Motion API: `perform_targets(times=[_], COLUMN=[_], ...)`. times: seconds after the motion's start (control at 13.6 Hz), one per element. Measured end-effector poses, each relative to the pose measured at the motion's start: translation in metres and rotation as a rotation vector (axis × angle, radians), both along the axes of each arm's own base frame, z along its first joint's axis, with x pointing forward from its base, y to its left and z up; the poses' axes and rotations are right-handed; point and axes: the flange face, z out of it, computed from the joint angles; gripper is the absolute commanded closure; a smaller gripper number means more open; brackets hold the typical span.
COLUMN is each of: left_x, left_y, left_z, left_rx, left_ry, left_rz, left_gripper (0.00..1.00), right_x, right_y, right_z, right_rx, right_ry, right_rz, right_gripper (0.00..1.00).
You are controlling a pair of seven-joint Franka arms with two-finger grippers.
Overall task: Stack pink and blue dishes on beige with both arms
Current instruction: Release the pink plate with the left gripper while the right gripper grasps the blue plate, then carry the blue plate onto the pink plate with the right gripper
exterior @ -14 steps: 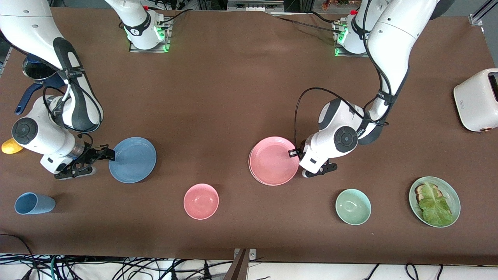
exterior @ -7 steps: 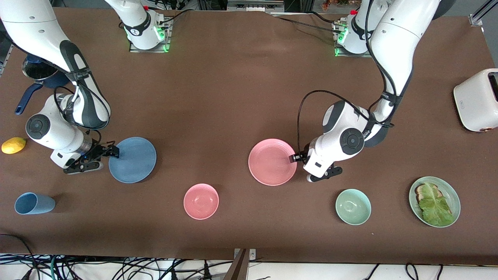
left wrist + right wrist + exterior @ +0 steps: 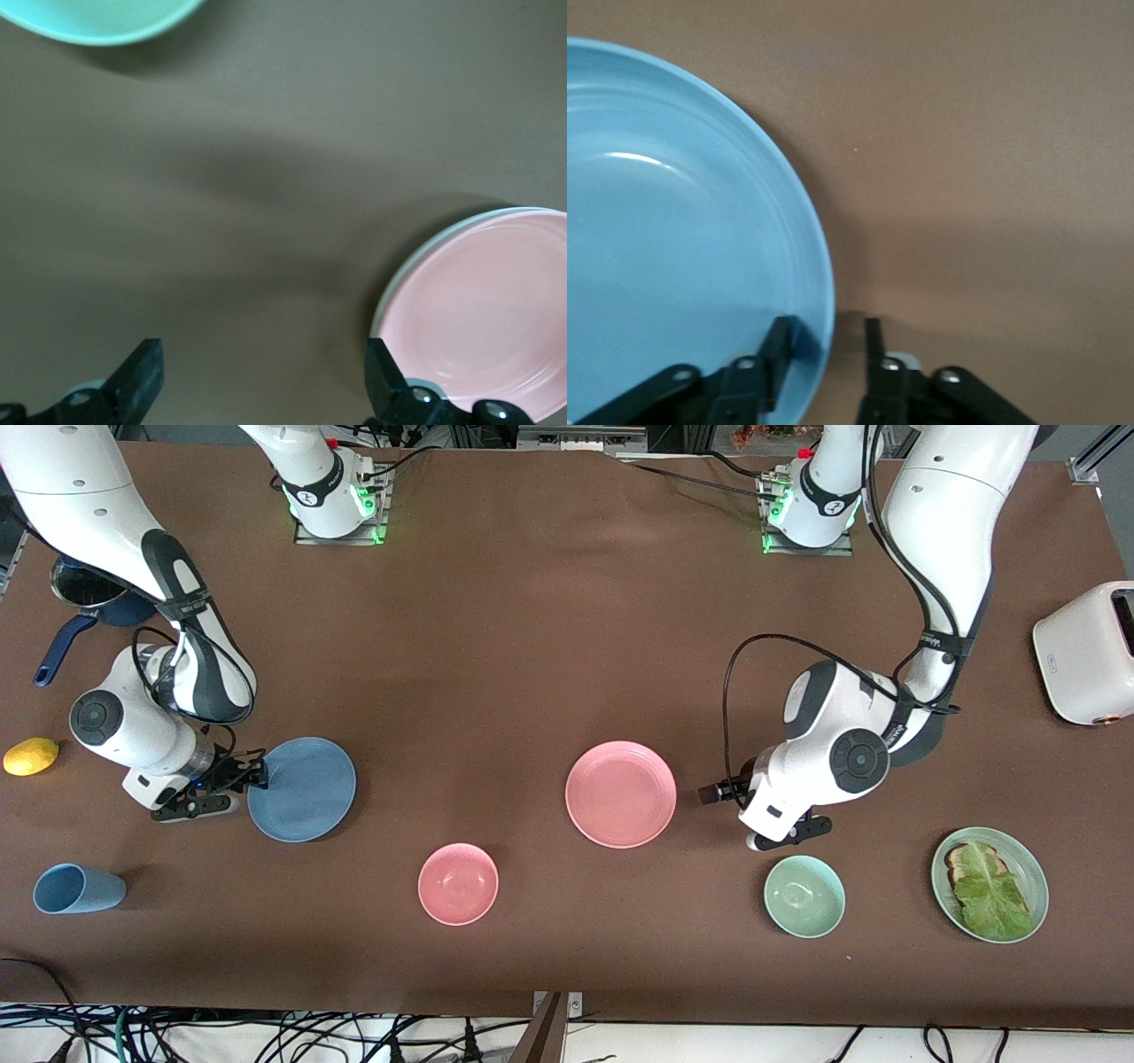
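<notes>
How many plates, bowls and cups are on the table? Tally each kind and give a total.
Plates: 4 (blue plate, pink plate, beige plate under the pink, green plate with food)
Bowls: 2 (pink bowl, green bowl)
Cups: 1 (blue cup)
Total: 7

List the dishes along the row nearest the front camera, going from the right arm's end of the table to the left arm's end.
Blue cup → pink bowl → green bowl → green plate with lettuce and toast.
</notes>
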Motion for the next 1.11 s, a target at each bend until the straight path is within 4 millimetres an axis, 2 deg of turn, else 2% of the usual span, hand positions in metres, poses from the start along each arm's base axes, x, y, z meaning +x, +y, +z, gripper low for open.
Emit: perform_targets(times=[0.07, 0.52, 0.66, 0.96, 1.11], left_x=[0.002, 0.006, 0.005, 0.002, -0.001], left_y=[0.017, 0.119, 0.150, 0.205, 0.228], left_z=[0.003, 0.016, 0.022, 0.038, 0.052], left_rx=[-0.001, -0.002, 0.020, 0.025, 0.024], left_ry=[0.014, 0.073, 0.086, 0.089, 0.083], left_rz=[-0.021, -0.125, -0.154, -0.187, -0.182], left_gripper=[0.00, 0.00, 0.00, 0.00, 0.00], right_x=[0.000, 0.005, 0.009, 0.005, 0.003], right_y=[0.000, 0.006, 0.024, 0.076, 0.101], right_z=[0.000, 0.015, 0.044, 0.137, 0.175], right_rx=[0.002, 0.017, 0.043, 0.099, 0.163], right_ry=[-0.002, -0.003, 0.008, 0.016, 0.021], right_rz=[-0.002, -0.007, -0.011, 0.005, 0.003], right_gripper=[1.00, 1.00, 1.00, 1.00, 1.00])
